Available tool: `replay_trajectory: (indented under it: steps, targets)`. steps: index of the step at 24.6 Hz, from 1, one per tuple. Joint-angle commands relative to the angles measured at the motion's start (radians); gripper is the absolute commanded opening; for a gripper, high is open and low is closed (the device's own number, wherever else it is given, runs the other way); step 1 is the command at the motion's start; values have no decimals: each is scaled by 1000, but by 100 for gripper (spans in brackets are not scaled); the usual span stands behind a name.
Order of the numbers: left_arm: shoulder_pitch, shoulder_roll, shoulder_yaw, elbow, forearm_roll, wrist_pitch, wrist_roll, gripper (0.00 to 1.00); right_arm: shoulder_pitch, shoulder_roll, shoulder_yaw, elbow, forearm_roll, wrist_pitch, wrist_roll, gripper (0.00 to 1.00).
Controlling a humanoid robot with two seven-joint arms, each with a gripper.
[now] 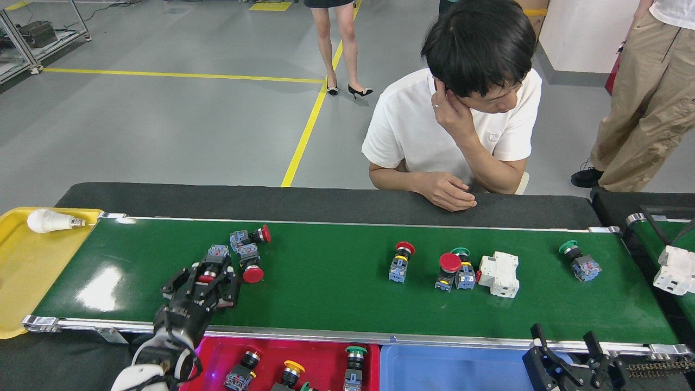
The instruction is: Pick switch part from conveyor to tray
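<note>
The glossy dark-green conveyor (336, 282), edged with silver rails, carries seven push-button switch parts and one white plastic breaker block (500, 274). Three red-capped parts cluster at about 9 o'clock; the left claw (202, 283) is clamped around the nearest of them, a red-capped switch part (210, 266) with a blue-grey body, largely hidden between the black fingers. At 3 o'clock lie a small red-capped switch (400, 262), a touching pair with one large red cap and one green, and farther out a lone green-capped switch (579, 262). The right claw (570, 355) sits at 5 o'clock below the rail, fingers spread apart and holding nothing. The red tray (326, 358) at 6 o'clock is cut off by the edge and shows at least three buttons; beside it is a blue tray (450, 366). A white bulb (50, 221) lies on the yellow tray (27, 271) at 9 o'clock.
</note>
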Motion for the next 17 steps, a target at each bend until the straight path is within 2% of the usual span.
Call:
replay_trajectory:
  steps: [1,3,5,8,9,13,17]
  targets:
    - [88,7,5,-139,1,-68,11,3,-22,-7,-1,-15,19,8,-12,98]
    - [174,9,-6,-214,-11,-102,14,5,-63,4,10,-3,65,14,3,98]
    - [228,7,-24,-225,-51,-108,24,10,-115,18,64,39,106,17,63,98]
    - [245,4,-61,-222,-124,-113,27,69,-200,19,151,125,131,70,114,98]
    - [246,9,-66,-222,-124,-113,28,100,-233,18,183,160,134,103,114,98]
    - [248,6,-57,-219,-123,-113,33,100,-374,5,291,321,134,212,117,98]
    - [248,-33,-3,-217,-89,-102,33,100,-494,8,368,454,134,255,115,98]
